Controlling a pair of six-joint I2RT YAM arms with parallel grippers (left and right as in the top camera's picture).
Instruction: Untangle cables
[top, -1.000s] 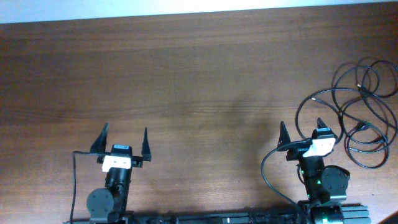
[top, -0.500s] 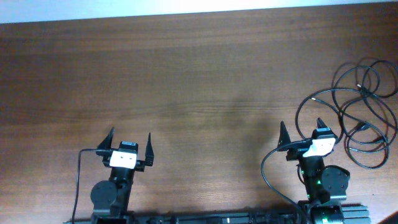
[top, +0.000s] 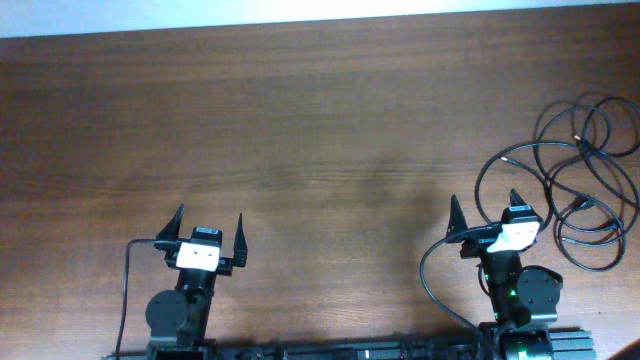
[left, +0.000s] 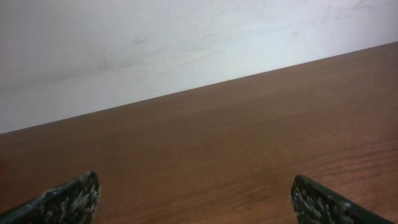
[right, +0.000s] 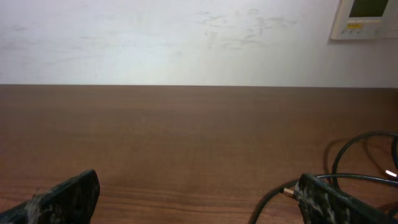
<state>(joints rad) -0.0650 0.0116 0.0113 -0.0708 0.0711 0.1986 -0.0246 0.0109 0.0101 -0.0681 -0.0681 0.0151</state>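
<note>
Beside the right claw (top: 483, 197), tangled cables (top: 583, 204).

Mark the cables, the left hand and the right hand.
cables (top: 578, 206): overhead view, middle of the tangle.
left hand (top: 210, 212): overhead view, midway between its fingertips.
right hand (top: 483, 195): overhead view, midway between its fingertips.

Table (top: 320, 120) brown wood-grain, smooth, faint sheen. Cables (top: 583, 204) at right edge black, smooth plastic sheath, slightly glossy. Wall (right: 186, 37) white, matt, scuffed.
</note>
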